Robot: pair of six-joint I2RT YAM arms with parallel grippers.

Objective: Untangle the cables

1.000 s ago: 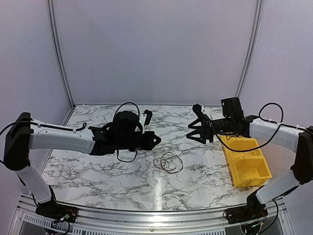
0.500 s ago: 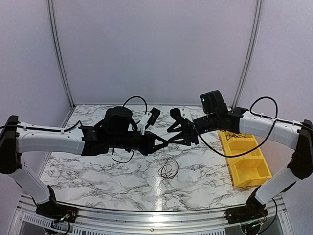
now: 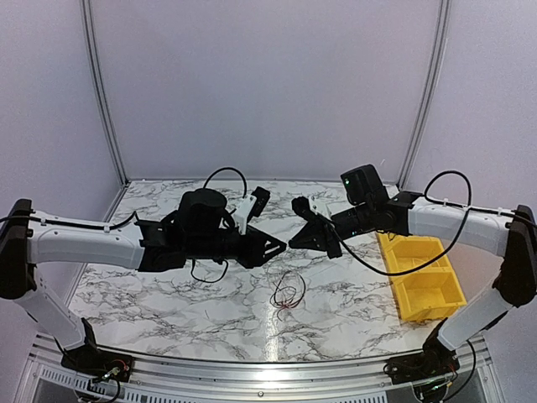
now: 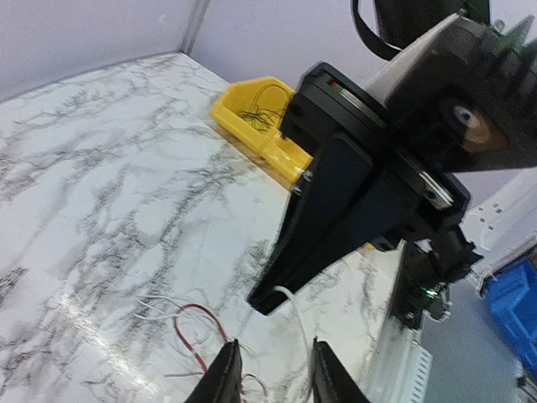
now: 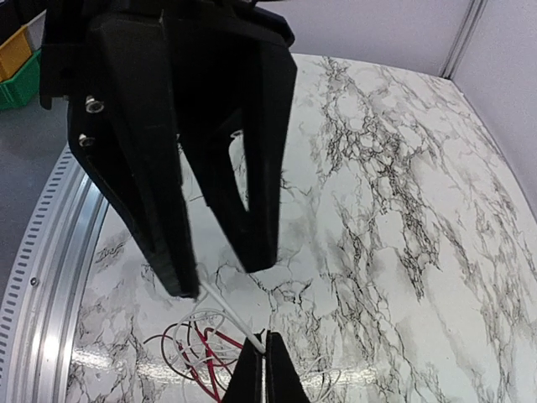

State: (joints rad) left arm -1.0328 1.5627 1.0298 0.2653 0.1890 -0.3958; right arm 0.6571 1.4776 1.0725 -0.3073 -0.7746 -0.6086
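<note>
The cables (image 3: 287, 294) are a small tangle of red, white and black loops that trails down to the marble table below both grippers. My right gripper (image 3: 294, 243) is shut on a white cable (image 5: 231, 315) at its fingertips (image 5: 264, 369). That strand runs up to one fingertip of my left gripper (image 5: 222, 277). The left gripper (image 3: 281, 246) faces the right one tip to tip, with its jaws apart. In the left wrist view the white cable (image 4: 300, 317) drops from the right gripper (image 4: 264, 300) between my left fingers (image 4: 226, 374). A red loop (image 4: 189, 336) lies below.
A yellow bin (image 3: 424, 285) with two compartments stands at the right side of the table. Thin black wires (image 4: 262, 102) lie in one compartment. An aluminium rail (image 3: 268, 369) runs along the near edge.
Both arms have moved a little closer together, tip to tip. The right gripper has shut on the white cable. The left gripper has opened. The tangle has shifted and bunched below them.
</note>
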